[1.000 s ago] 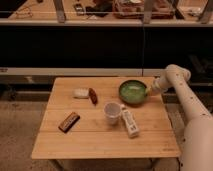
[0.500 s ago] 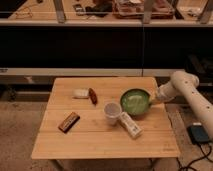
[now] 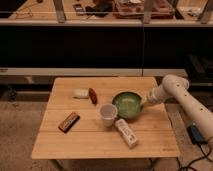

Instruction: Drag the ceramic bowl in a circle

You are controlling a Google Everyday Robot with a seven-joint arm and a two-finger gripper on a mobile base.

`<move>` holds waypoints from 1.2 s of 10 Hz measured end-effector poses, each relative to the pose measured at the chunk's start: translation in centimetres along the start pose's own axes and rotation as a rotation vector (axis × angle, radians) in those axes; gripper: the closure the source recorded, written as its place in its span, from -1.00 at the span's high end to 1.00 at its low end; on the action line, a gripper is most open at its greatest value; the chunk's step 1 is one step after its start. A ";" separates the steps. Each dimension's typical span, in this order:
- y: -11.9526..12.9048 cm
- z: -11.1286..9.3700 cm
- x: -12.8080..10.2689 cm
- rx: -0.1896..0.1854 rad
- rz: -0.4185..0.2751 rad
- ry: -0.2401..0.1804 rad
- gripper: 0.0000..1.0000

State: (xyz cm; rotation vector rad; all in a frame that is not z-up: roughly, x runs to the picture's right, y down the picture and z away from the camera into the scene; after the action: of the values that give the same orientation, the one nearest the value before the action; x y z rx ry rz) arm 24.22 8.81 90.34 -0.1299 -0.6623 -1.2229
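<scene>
My fingers [image 3: 144, 103] are pressed together at the right rim of the bowl [image 3: 127, 104]. I judge they are pinching that rim, though the contact itself is too small to see plainly. The bowl sits on the surface [image 3: 90, 142], toward the right edge and about midway between the far and near edges. My arm [image 3: 172, 88] reaches in from beyond that right edge. The step in hand is the drag itself, so I want the pinch firm and low and the bowl's foot flat on the wood. I should slide it sideways rather than lift it, or the rim may lever up and slip. The crowding is on the bowl's near-left. The cup [image 3: 108, 114] stands just beside the bowl, perhaps touching it, and the carton [image 3: 127, 133] lies slanted just beyond both, toward the near edge. A circle swept that way would likely tip the cup or shove the carton. There is more room toward the far edge, so I would make the loop small and bias it there, minding the right edge. The red-brown piece [image 3: 93, 95], the white piece [image 3: 80, 93] and the bar [image 3: 69, 121] lie well apart on the left half.
</scene>
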 end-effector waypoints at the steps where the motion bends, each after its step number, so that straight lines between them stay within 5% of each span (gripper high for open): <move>1: -0.7 1.0 1.7 0.000 0.007 0.015 -1.00; 6: -0.7 2.7 8.0 -0.034 0.037 0.084 -1.00; 12: 7.6 -1.3 10.2 -0.153 0.142 0.146 -1.00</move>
State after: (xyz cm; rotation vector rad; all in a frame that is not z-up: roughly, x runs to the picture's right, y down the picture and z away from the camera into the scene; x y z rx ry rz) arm 33.41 2.53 96.65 -0.2098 -0.4251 -1.1337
